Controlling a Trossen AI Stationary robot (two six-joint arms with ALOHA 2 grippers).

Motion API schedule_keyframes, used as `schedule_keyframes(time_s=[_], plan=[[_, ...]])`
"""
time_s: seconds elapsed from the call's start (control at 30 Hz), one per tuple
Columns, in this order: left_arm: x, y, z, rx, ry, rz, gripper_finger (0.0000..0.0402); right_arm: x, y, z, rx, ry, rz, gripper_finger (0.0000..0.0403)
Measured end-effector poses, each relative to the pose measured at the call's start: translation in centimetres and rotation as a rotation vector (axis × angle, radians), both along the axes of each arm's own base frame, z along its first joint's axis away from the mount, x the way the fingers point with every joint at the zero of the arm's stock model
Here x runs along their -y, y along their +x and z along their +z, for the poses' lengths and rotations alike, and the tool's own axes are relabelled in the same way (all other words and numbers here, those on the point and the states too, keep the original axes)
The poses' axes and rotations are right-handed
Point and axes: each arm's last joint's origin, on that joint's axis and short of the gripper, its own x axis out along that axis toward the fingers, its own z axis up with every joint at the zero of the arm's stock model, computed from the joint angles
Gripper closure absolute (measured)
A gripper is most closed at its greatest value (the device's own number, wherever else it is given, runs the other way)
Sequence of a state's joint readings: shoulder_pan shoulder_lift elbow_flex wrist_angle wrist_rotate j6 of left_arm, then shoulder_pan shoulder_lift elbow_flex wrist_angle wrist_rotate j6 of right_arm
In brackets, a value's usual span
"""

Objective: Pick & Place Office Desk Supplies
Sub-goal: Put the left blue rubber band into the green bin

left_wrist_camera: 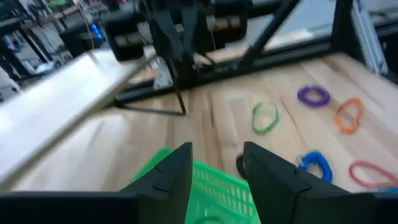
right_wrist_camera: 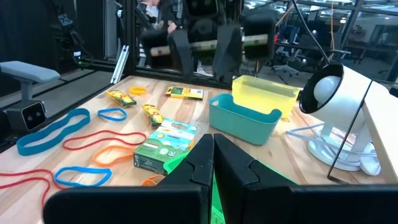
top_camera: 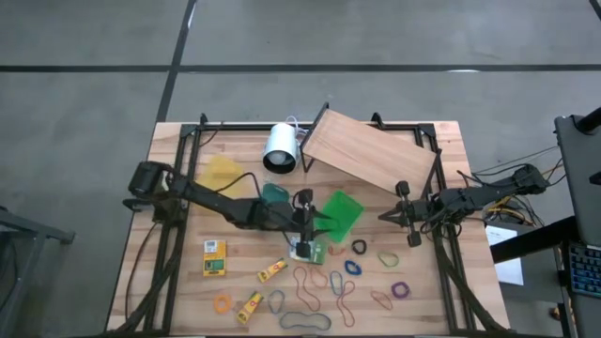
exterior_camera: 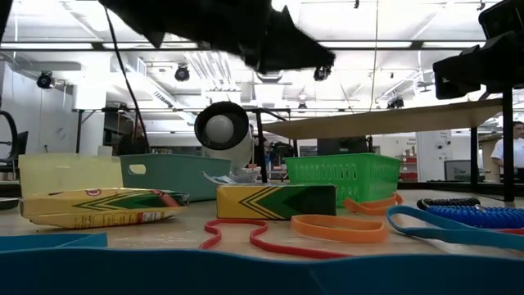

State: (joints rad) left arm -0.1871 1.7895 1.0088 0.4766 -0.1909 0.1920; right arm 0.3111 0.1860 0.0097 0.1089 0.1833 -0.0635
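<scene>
Office desk supplies remain mostly unsorted — rubber bands [top_camera: 310, 280], yellow boxes [top_camera: 215, 258] and the green-and-white packet [top_camera: 309, 251] lie loose on the table's [top_camera: 169, 286] front half. Left gripper [top_camera: 305, 223] hovers over the green basket [top_camera: 342, 212], jaws parted, empty. Right gripper [top_camera: 410, 218] waits closed at the right edge.

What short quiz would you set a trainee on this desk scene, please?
1. True or false: the right gripper is shut.
2. Which colour is the basket seen between the fingers of the left gripper? A green, B yellow, C red.
3. How many open containers, basket included, stand on the table?

Key: 1 true. 2 A. 3 three: the yellow bin, the teal bin and the basket.
</scene>
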Motion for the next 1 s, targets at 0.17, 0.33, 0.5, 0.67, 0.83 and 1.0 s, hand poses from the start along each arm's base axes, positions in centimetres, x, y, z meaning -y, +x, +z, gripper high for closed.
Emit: schedule_keyframes(time_s=[0.17,0.33,0.5,0.67,0.83,1.0], plan=[[-0.1,-1.6,2.1,-0.058,-0.011,0.011,0.0254,0.0,0.0,0.0,0.001,0.000,0.001,0.0394],[1.2,-4.3,3.7,-0.077,-0.042,-0.018,0.0254,0.0,0.0,0.0,0.000,0.000,0.001,0.0394],[3.0,-8.5,3.1,0.058,-0.069,0.039,0.0254,0.0,0.0,0.0,0.001,0.000,0.001,0.0394],[3.6,-13.1,2.1,0.195,-0.113,0.056,0.0254,0.0,0.0,0.0,-0.002,-0.001,0.001,0.0394],[3.1,-14.4,1.2,0.161,-0.228,0.090,0.0254,0.0,0.0,0.0,-0.003,-0.001,0.000,0.0394],[4.1,-13.2,1.5,0.063,-0.224,0.108,0.0254,0.0,0.0,-0.1,-0.007,-0.002,0.000,0.0394]])
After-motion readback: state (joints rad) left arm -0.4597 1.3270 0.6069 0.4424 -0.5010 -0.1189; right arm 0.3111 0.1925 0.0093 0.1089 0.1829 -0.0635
